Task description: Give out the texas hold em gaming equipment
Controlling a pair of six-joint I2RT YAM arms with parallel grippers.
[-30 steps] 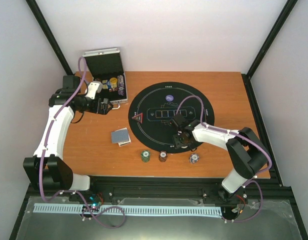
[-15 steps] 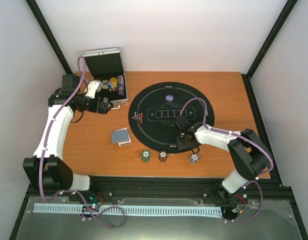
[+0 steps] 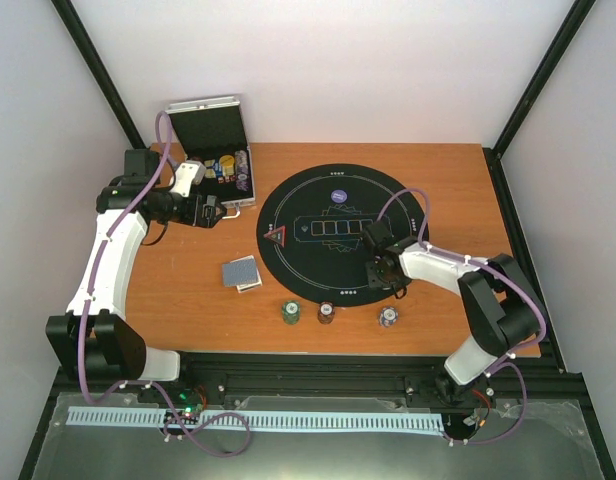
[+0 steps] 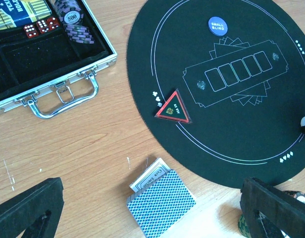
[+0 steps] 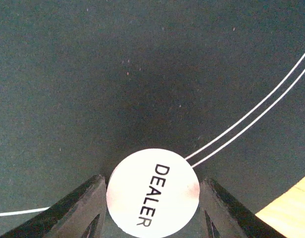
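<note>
Left gripper (image 3: 221, 212) spread wide and empty, above the tabletop (image 3: 188, 290), just beside the open silver case (image 3: 210, 150). Right gripper (image 3: 374, 272) low over near-right part of round black mat (image 3: 288, 270). Green chip stack (image 3: 290, 313), red chip stack (image 3: 326, 314) and white chip stack (image 3: 388, 317) in a row on the wood, beside the mat's near edge.

Left wrist: blue-backed card deck (image 4: 161, 202) on the wood beside the mat. Red triangle marker (image 4: 173, 107) and SMALL BLIND disc (image 4: 217, 25) lie on the mat. Purple chips (image 4: 76, 25) and red dice (image 4: 41, 27) sit in the case.

Right wrist: white DEALER disc (image 5: 152, 192) flat on the mat between the two fingers (image 5: 78, 208), one at each edge. Cannot tell whether they press it.
</note>
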